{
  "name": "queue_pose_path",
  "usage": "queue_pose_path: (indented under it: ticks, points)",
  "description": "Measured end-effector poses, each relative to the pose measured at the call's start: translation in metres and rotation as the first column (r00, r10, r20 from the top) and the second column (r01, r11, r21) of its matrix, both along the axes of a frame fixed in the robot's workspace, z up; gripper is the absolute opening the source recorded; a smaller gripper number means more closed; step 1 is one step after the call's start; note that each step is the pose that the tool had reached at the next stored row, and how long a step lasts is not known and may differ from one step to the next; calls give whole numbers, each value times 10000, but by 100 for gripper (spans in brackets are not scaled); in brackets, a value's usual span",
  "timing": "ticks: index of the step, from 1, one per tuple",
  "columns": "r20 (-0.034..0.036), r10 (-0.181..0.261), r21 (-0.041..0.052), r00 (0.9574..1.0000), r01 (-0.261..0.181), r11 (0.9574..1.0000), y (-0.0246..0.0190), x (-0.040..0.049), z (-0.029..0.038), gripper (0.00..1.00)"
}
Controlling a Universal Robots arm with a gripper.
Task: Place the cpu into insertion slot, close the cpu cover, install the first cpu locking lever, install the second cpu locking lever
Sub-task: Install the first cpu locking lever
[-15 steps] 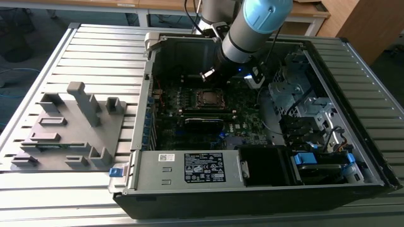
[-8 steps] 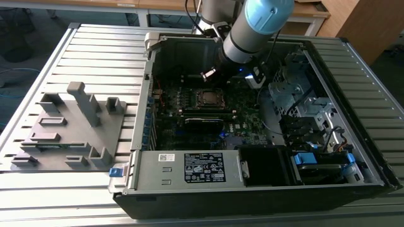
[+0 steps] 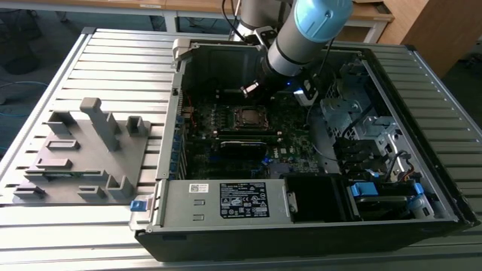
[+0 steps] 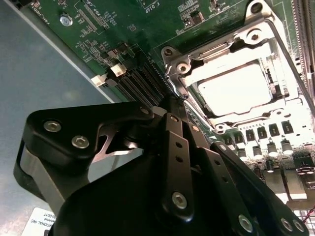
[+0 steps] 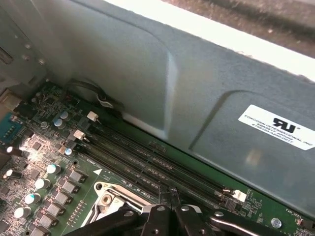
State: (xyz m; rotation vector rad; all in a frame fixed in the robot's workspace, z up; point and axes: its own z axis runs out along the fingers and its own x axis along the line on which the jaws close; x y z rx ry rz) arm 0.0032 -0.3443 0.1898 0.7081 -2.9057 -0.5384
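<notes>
The cpu lies flat in the insertion slot, its bright silver top showing through the window of the cpu cover. The cover is folded down flat over it. A thin wire locking lever runs along the socket edge nearest my gripper. The gripper is shut, with nothing visible between its fingers. In both wrist views its tip hovers just off the socket's corner, between the socket and the memory slots. The arm reaches down into the open case.
The case's grey wall rises right behind the memory slots. A black ribbed heatsink bar lies below the socket, a power supply at the case front, and drive bays at the exterior view's right. A grey fixture plate sits on the table.
</notes>
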Motion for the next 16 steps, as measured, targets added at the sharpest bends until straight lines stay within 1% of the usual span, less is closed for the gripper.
queue_pose_path:
  ticks: [5,12,16]
  points:
    - [0,15,23,10000,-15,10000,-2,1,-16,10]
    - [1,43,151,10000,-43,9999,-7,4,-31,10]
    - [1,45,160,10000,-45,9999,-31,4,-33,10]
